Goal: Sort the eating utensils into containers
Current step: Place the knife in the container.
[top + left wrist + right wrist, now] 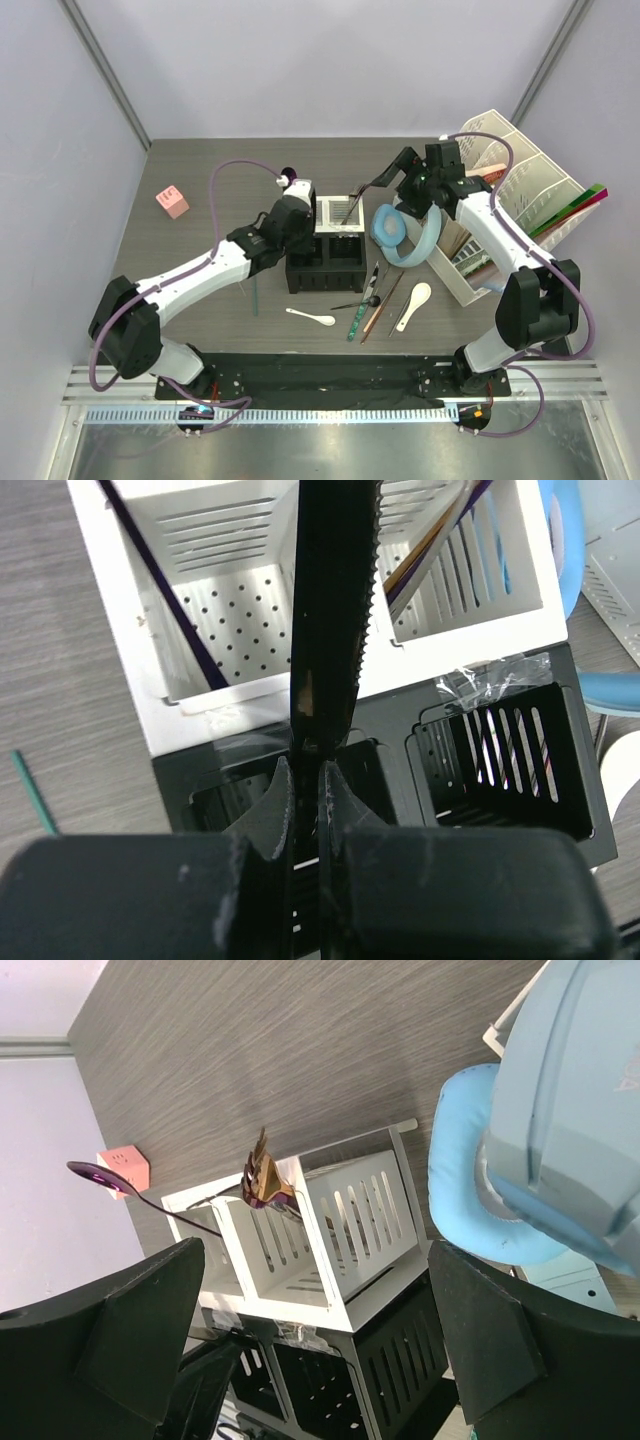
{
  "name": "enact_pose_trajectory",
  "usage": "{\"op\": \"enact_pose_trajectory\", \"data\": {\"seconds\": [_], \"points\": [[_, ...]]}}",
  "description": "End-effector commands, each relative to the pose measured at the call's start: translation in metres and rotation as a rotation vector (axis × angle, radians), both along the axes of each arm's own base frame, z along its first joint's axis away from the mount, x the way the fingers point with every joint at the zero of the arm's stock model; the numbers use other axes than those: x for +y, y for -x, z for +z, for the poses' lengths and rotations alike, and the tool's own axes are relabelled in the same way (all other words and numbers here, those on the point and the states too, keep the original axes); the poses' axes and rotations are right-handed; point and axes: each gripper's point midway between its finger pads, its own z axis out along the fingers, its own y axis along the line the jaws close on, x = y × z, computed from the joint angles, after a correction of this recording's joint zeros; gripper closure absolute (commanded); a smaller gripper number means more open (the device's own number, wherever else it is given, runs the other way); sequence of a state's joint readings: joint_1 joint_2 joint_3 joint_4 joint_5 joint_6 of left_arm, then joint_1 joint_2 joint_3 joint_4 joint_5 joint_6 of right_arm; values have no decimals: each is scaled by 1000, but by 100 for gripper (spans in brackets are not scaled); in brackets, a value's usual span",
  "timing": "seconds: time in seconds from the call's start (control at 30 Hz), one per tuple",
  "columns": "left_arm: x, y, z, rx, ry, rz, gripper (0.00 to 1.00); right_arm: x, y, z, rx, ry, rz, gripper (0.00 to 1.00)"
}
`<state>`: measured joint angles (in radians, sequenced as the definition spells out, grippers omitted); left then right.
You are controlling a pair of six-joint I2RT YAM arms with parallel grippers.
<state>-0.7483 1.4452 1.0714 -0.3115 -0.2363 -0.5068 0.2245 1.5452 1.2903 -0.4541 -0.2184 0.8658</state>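
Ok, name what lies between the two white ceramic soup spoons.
Top view: a green-patterned strip, brown chopsticks and a dark slim utensil lie between them.

Reaches the left arm (200,270) diagonally forward and to the right, with the left gripper (305,780) pinched tight on a black knife (330,610). Folds the right arm (500,240) at the elbow, forearm angled forward-left, keeping the right gripper (315,1300) spread wide

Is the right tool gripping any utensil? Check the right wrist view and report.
No: the right tool stands wide open, and only the caddy shows in the gap between its fingers.
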Motion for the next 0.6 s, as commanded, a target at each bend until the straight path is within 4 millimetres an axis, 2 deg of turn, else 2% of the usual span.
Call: {"op": "enact_pose_trajectory", "data": {"seconds": [0.0,0.23,0.3,0.33,0.37,0.43,0.47,0.53,0.57], "points": [[-10,-12,27,-147,39,7,100,6,4,20,-48,22,21,0],[-15,-1,-2,-135,-15,-35,100,12,12,13,-33,32,30,0],[-15,1,-2,-138,-16,-36,100,11,14,9,-23,39,27,0],[-13,3,-1,-140,-16,-35,97,13,15,8,-20,36,28,0],[-12,3,0,-141,-15,-33,85,13,15,8,-19,34,26,0],[-8,4,4,-145,-23,-25,73,16,15,7,-12,32,25,0],[-6,5,9,-154,-19,-22,61,17,14,7,-12,29,26,0],[-2,6,12,-154,-31,-12,51,19,10,10,-18,26,27,0],[0,6,14,-156,-36,-6,50,20,9,8,-16,29,30,0]]}}
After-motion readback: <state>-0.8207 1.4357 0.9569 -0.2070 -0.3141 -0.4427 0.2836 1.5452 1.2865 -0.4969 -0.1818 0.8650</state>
